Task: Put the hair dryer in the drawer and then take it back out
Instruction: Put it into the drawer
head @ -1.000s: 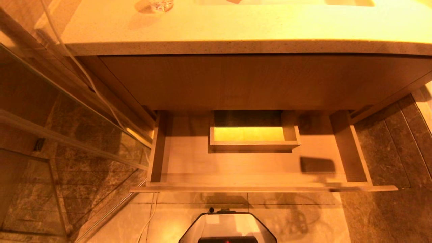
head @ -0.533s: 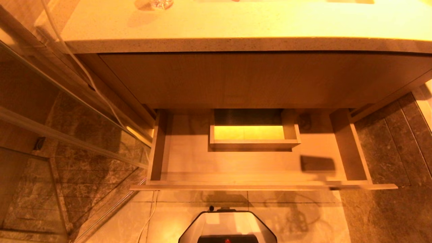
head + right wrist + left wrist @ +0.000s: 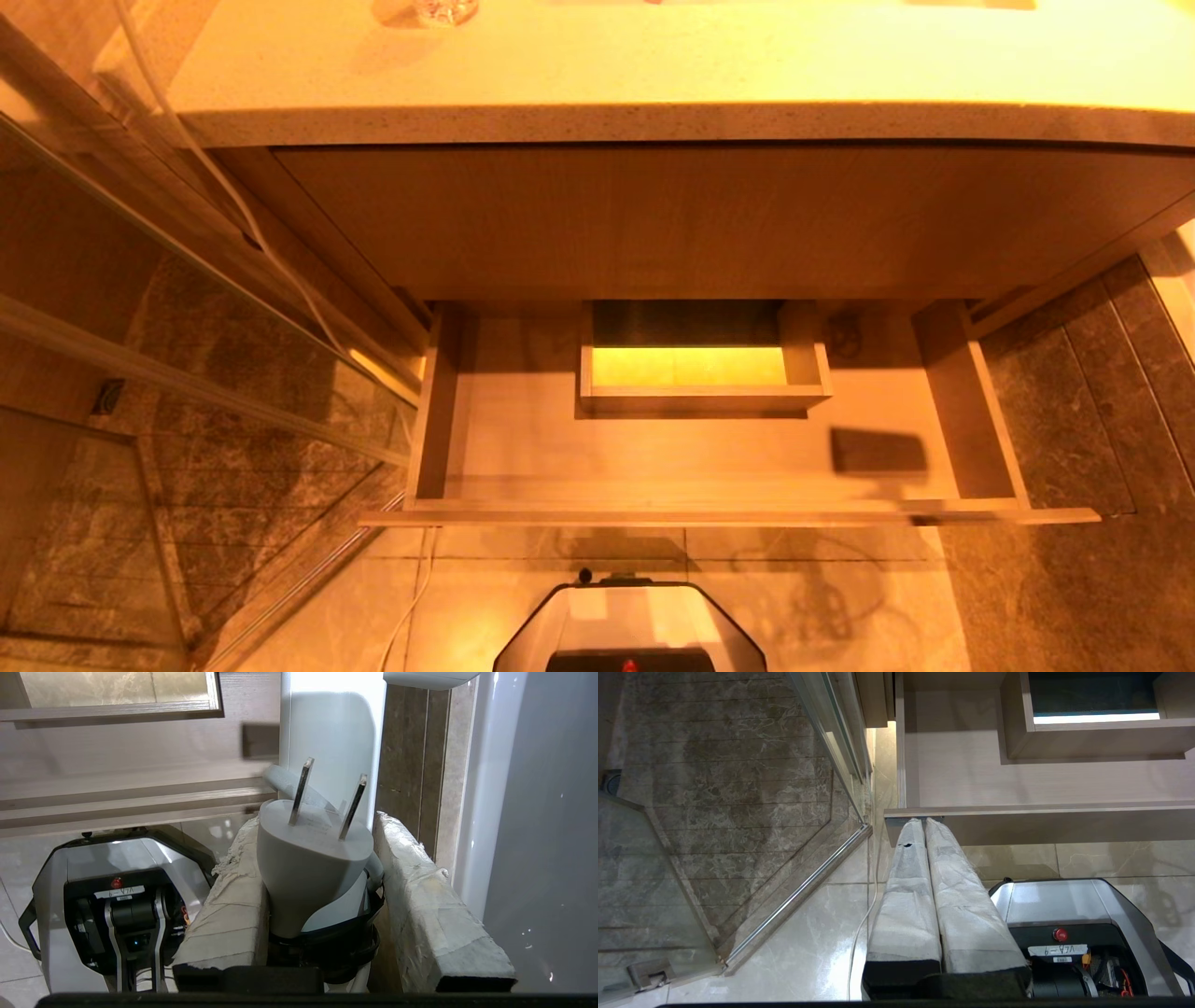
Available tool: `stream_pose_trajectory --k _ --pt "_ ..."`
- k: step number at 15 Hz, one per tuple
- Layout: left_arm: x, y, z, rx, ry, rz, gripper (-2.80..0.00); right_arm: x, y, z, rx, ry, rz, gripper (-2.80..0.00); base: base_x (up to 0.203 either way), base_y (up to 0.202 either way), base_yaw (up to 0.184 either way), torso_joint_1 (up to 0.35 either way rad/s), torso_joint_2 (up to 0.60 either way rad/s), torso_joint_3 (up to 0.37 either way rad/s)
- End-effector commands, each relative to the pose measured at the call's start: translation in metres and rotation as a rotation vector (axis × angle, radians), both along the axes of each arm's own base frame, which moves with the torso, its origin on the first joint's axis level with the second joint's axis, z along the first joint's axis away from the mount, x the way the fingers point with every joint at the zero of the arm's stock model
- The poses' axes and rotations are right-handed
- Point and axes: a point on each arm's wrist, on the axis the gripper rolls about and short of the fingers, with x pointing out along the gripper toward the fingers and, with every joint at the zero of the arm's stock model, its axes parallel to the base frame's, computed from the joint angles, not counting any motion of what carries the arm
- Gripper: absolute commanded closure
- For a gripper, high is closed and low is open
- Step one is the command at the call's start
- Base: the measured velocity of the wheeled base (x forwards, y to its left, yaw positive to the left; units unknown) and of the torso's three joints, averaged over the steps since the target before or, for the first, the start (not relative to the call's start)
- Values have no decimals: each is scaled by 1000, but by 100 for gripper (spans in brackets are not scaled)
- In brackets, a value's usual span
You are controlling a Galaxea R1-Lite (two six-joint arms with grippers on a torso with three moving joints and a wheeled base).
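- glass shower panel [image 3: 187, 308] on the far left, metal frame running diagonally, dark marble floor [image 3: 84, 523] behind it
- thin pale cable [image 3: 233, 205] hangs down from the worktop [image 3: 653, 84] edge along the glass
- left claw [image 3: 923, 823] seen only in its wrist view: taped fingers [image 3: 906, 891] pressed together, clenched on nothing, tips just in front of the left end of the drawer front, above the pale floor tile
- drawer [image 3: 719, 511] pulled open under the worktop, wide and shallow, light wood; nothing lying inside it in the head view apart from a dark rectangular shadow patch near the right front
- boxed cut-out [image 3: 700, 359] at the middle rear of the drawer, lit yellow floor showing through it
- robot base [image 3: 630, 625] below the drawer front, centre bottom, red button on it
- right claw [image 3: 322, 858] not in the head view; in its wrist view it is grasping the hair dryer [image 3: 327, 756], white barrel standing up between the taped fingers [image 3: 420, 896]
- grey plug [image 3: 310, 858] with two flat metal prongs sits against the dryer between the fingers, grey cord [image 3: 285, 781] looped behind it
- dryer is out of the drawer, held off to the right of it, near the drawer's front rail
- glossy white surface [image 3: 537, 835] just beside the right claw, dark tiled floor strip [image 3: 411, 765] between it and the dryer
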Motion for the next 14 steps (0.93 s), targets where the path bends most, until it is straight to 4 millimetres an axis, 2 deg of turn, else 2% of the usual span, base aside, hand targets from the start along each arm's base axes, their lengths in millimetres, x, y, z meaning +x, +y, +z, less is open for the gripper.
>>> stream_pose_trajectory --k 1,14 --pt "0 0 -1 0 4 0 0 0 0 0 3 4 2 0 0 0 0 -119 183 85" --pt "0 0 -1 0 2 0 0 2 -1 -2 7 12 0 0 0 0 0 -307 512 199"
